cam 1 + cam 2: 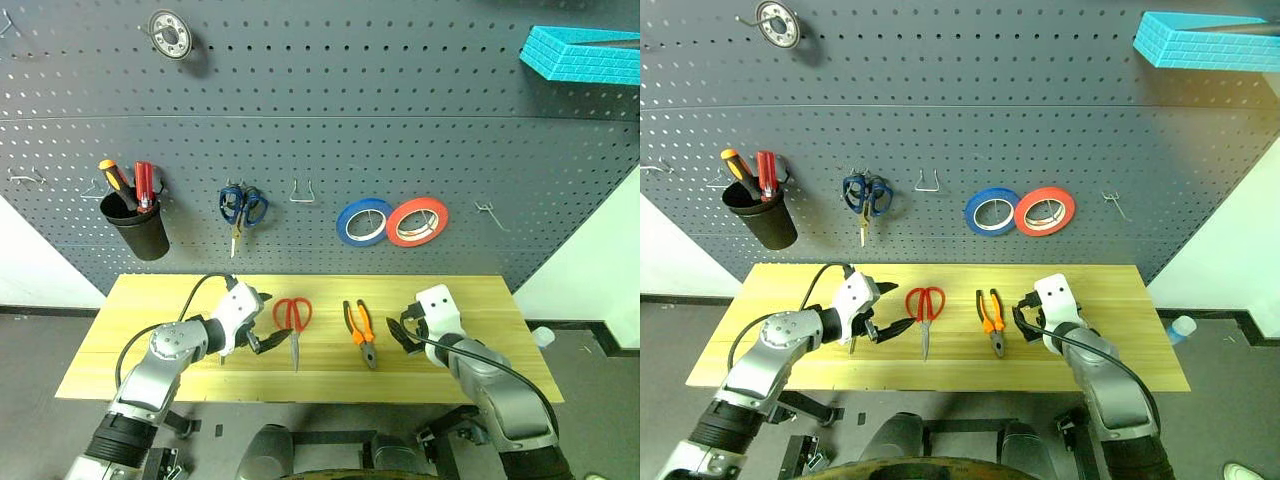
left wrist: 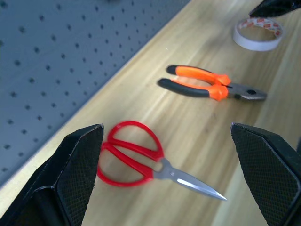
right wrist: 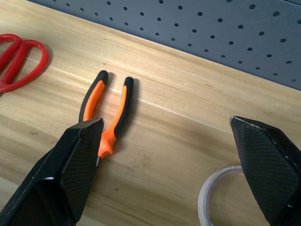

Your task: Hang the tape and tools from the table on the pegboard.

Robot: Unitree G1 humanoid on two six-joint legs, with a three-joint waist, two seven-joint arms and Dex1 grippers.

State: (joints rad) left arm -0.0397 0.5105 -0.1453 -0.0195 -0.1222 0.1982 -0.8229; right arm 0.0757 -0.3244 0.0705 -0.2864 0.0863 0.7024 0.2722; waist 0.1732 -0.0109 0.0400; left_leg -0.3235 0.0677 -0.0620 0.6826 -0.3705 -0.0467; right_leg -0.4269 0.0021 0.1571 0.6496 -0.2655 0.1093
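The left hand (image 1: 268, 343) is held wide open and empty, low in the middle of the frame, just beside the red scissors (image 1: 293, 320) on the table (image 1: 160, 300). The right hand (image 1: 408, 335) is wide open too, over the white tape (image 3: 221, 197). The pliers (image 1: 361, 330) lie between them. The scissors should be gripped at the middle, then the loops hung on a free hook (image 1: 302, 192) of the pegboard (image 1: 320, 110).

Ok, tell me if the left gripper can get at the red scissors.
Probably yes: the left gripper hangs open just beside the red scissors, which lie flat on the table with nothing between them.
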